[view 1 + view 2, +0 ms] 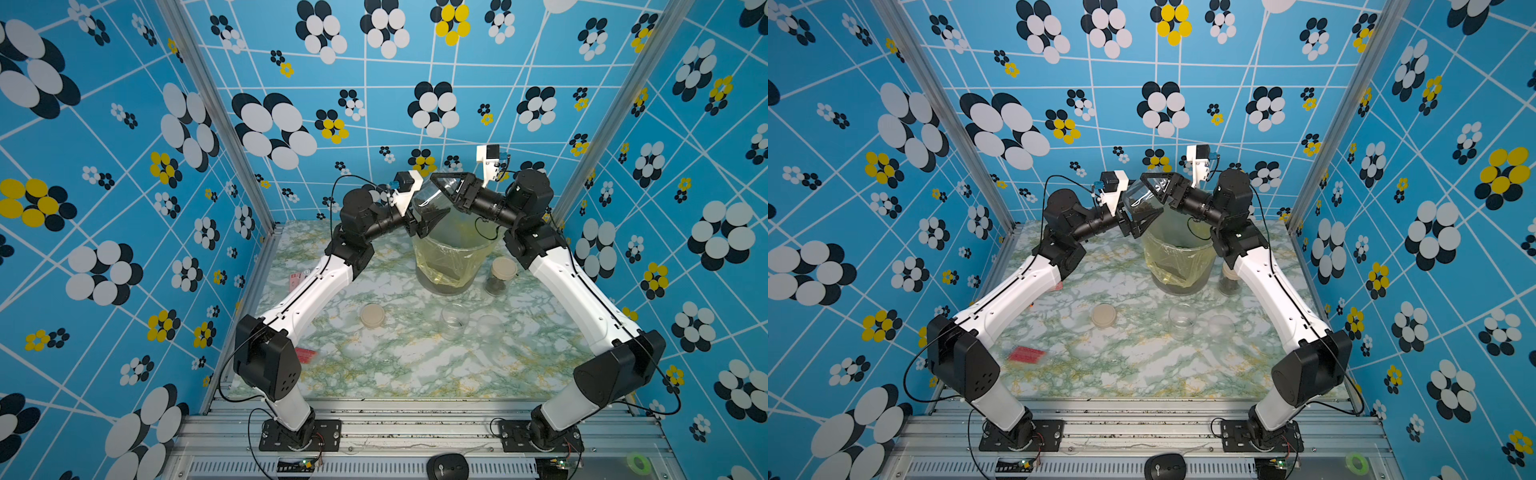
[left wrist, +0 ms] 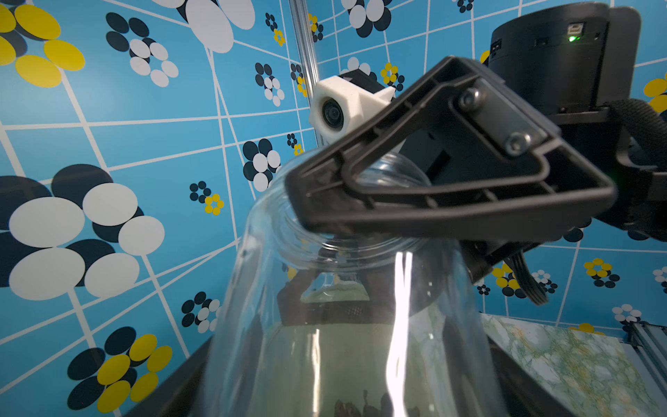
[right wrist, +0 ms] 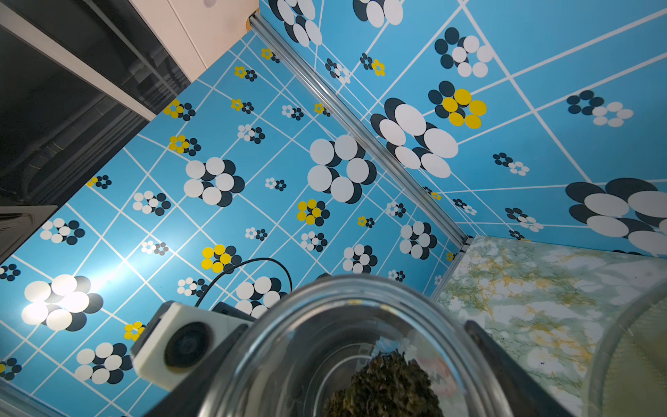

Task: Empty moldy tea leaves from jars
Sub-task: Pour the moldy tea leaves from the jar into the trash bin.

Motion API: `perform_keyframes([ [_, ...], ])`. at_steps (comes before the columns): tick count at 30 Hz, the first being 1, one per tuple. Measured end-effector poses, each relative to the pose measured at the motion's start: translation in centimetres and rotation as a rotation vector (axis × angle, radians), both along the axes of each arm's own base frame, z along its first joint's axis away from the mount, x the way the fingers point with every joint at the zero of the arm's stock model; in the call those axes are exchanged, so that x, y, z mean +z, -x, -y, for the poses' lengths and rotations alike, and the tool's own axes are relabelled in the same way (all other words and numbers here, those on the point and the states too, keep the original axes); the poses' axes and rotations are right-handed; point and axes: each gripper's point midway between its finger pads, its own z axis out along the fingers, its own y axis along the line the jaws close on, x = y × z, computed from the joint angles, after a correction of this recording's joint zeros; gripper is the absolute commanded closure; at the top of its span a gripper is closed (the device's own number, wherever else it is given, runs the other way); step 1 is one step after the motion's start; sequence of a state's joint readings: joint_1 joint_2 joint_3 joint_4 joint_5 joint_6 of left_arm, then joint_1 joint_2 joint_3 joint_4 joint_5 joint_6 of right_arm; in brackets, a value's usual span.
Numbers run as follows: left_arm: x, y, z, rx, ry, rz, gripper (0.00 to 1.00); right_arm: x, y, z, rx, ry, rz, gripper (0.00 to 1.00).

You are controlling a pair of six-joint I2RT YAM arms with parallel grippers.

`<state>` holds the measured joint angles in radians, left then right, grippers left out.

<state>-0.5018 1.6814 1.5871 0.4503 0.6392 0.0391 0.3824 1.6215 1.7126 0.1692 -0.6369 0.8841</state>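
Two grippers meet at one clear jar (image 1: 430, 197): left gripper (image 1: 434, 214) clamps its body, right gripper (image 1: 442, 187) straddles the neck (grip unclear). Tea leaves (image 3: 386, 386) lie inside, above the yellow-lined bin (image 1: 451, 266). On the table (image 1: 395, 365): lidded jar (image 1: 498, 276) beside the bin, empty jar (image 1: 454, 322), beige lid (image 1: 372, 316). Red card (image 1: 1025, 354) blurred, unreadable.

A: Lighting?
B: Bright, even. Hot glare patch on wall (image 3: 61, 303) in right wrist view, white streak down jar (image 2: 400, 325) in left wrist view.
A: Sharpness?
B: Top views bend at edges. Red card (image 1: 1025, 354) smeared. Close-up jar soft.
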Motion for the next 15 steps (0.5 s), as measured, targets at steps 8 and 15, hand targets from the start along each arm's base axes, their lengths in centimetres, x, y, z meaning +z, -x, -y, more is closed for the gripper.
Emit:
perform_keyframes([
  [8, 1.6, 0.5, -0.1, -0.003, 0.077, 0.102, 0.01, -0.4, 0.0, 0.1, 0.011, -0.009, -0.044, 0.44],
  [15, 1.8, 1.2, -0.4, -0.011, 0.165, 0.206, 0.01, -0.9, -0.1, 0.5, 0.02, -0.027, -0.094, 0.46],
])
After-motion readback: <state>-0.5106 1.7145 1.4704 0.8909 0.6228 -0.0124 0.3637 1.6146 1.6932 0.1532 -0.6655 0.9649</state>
